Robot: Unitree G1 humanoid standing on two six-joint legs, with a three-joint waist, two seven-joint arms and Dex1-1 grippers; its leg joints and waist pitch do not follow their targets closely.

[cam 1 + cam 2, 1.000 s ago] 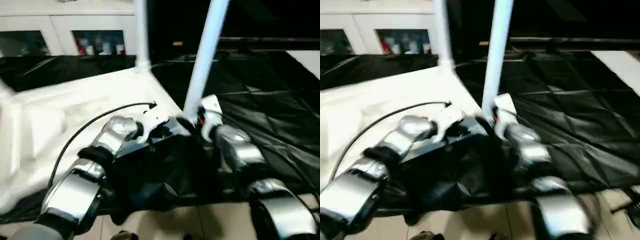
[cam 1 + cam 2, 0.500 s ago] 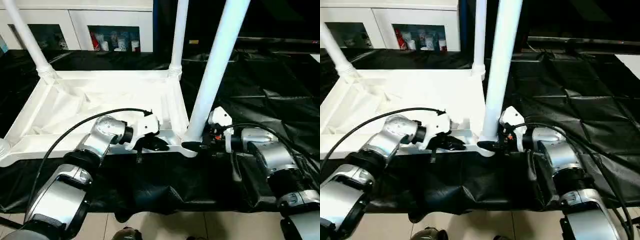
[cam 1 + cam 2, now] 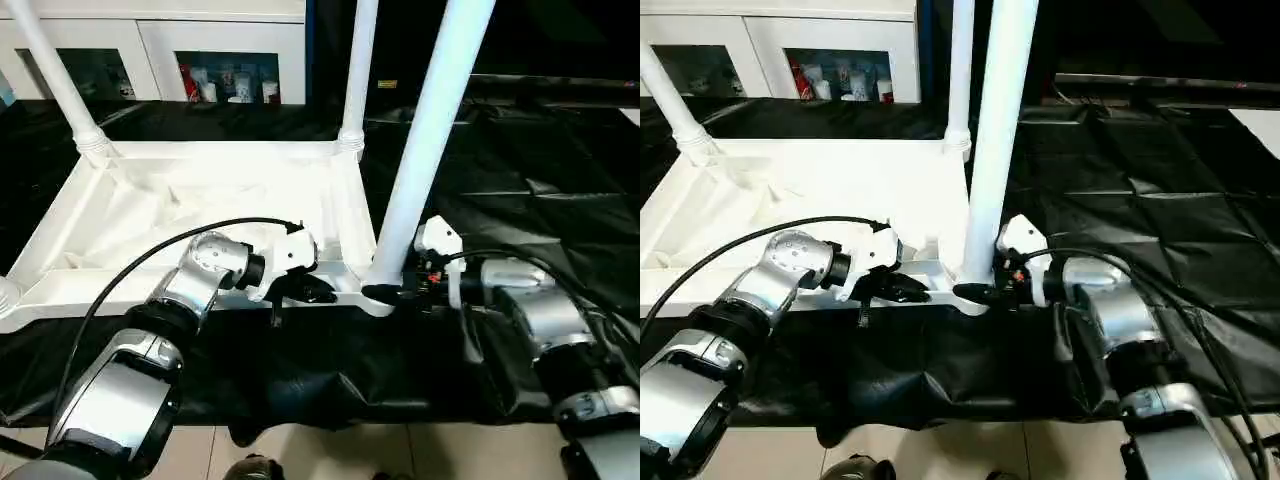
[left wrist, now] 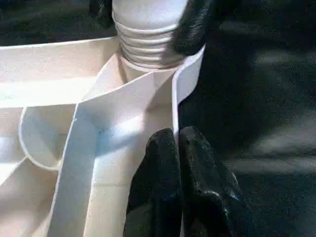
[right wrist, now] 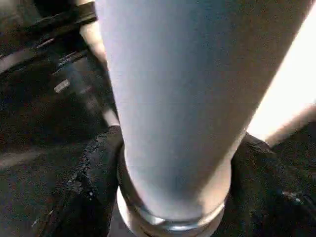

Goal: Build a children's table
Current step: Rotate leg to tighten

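The white tabletop point(image 3: 200, 190) lies underside up on the black drape. Two white legs stand in its far corner sockets, one on the left point(image 3: 50, 70) and one on the right point(image 3: 358, 60). A third leg point(image 3: 425, 140) rises from the near right corner, leaning slightly right. My right gripper point(image 3: 385, 293) is shut around that leg's base, with a finger point(image 5: 94, 182) on each side of the tube point(image 5: 182, 98). My left gripper point(image 3: 315, 291) is shut on the tabletop's near rim point(image 4: 174, 98), close to the leg's ribbed base point(image 4: 148, 44). The near left socket point(image 3: 5, 298) holds a leg's ribbed base, the rest out of view.
White cabinets with glass doors point(image 3: 225, 75) stand behind the work table. The black drape point(image 3: 520, 170) stretches wrinkled to the right. The table's front edge hangs over the tiled floor point(image 3: 330, 455). A black cable point(image 3: 150, 265) arcs over my left forearm.
The head view has swung and steadied since a second ago. Over the last half second both grippers keep their holds, and the near right leg has barely shifted.
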